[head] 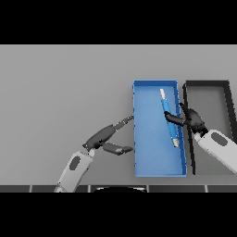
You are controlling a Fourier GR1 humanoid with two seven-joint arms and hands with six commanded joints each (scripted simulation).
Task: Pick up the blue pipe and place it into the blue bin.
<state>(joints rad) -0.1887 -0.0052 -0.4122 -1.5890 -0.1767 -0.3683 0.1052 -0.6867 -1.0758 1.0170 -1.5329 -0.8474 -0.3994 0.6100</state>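
Note:
The blue pipe (pixel 168 116), slim with pale ends, lies slanted over the inside of the blue bin (pixel 152 157), toward its right wall. My right hand (pixel 194 121) reaches in from the right across that wall, and its fingers (pixel 173 119) curl round the pipe's middle. Whether the pipe rests on the bin floor or hangs just above it I cannot tell. My left hand (pixel 105 134) hovers over the table just left of the bin, open, its fingers pointing at the bin's left wall and its thumb spread below.
A black bin (pixel 207 84) stands right beside the blue one, with my right forearm crossing over it. Bare grey table (pixel 60 92) stretches to the left and behind.

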